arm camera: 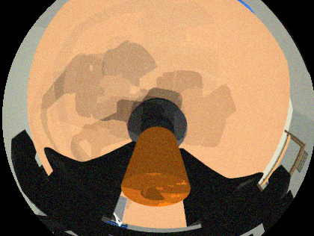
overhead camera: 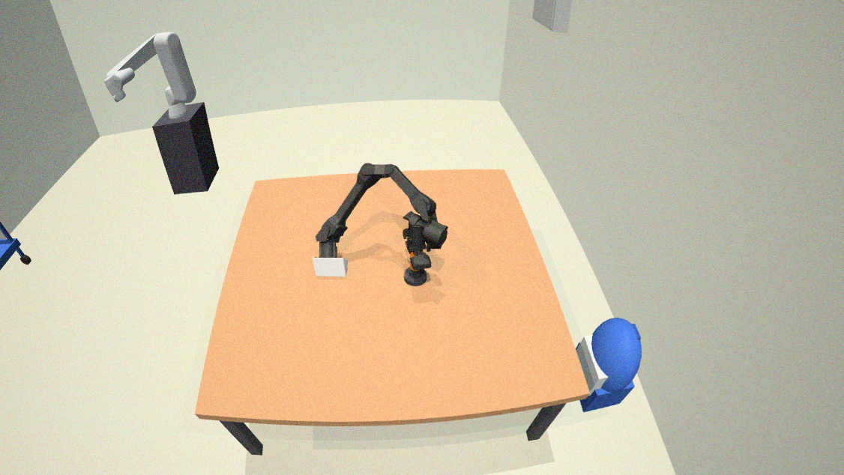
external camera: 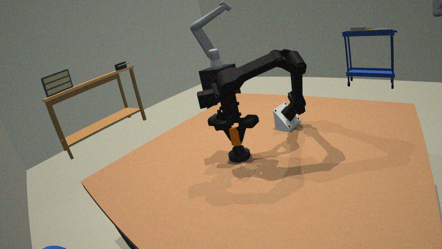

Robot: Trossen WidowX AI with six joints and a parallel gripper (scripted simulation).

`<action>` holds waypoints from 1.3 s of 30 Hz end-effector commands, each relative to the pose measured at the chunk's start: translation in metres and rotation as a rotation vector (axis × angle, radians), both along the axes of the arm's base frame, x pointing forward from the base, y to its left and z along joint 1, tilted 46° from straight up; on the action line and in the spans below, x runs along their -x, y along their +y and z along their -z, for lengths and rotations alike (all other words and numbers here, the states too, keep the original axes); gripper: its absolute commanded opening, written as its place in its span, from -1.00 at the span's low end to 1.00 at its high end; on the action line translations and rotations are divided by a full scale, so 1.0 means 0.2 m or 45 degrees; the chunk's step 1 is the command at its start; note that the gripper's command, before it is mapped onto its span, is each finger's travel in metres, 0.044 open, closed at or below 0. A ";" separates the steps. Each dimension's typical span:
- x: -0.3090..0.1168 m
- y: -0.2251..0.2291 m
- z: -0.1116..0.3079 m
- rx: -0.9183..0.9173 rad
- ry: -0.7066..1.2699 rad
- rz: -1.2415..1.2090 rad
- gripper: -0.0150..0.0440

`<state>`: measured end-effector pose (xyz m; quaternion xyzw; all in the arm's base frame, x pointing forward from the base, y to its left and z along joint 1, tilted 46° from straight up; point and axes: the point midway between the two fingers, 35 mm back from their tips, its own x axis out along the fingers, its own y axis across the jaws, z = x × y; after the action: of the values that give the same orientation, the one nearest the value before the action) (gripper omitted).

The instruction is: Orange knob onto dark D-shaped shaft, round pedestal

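The orange knob (overhead camera: 412, 264) (external camera: 235, 136) (arm camera: 156, 160) is upright between the fingers of my gripper (external camera: 236, 140) (arm camera: 157, 149), which is shut on it. The round dark pedestal (overhead camera: 414, 280) (external camera: 239, 157) (arm camera: 180, 125) stands on the table directly below. In the exterior view the knob's lower end is at the top of the pedestal's raised middle, with little or no gap showing. The shaft is hidden, so I cannot tell whether the knob is around it or resting on its tip. The hole's flat side at the lower end is hidden too.
The white wedge-shaped arm base (overhead camera: 330, 267) (external camera: 282, 122) stands on the orange-brown table (overhead camera: 366, 354) (external camera: 309, 210). Beyond the table are a grey arm on a black stand (overhead camera: 184, 154), a wooden bench (external camera: 92, 81) and a blue cart (external camera: 370, 73). A blue chair-like object (overhead camera: 615, 354) is beside the table.
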<state>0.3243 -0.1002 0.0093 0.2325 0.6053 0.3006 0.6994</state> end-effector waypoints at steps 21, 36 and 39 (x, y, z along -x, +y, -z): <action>0.00 -0.01 -0.03 0.019 -0.192 -0.185 -0.49; -0.02 0.00 0.00 0.019 -0.192 -0.185 -0.49; -0.02 0.00 0.00 0.019 -0.192 -0.185 -0.49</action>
<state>0.3257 -0.1003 0.0094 0.1612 0.5721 0.3614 0.7184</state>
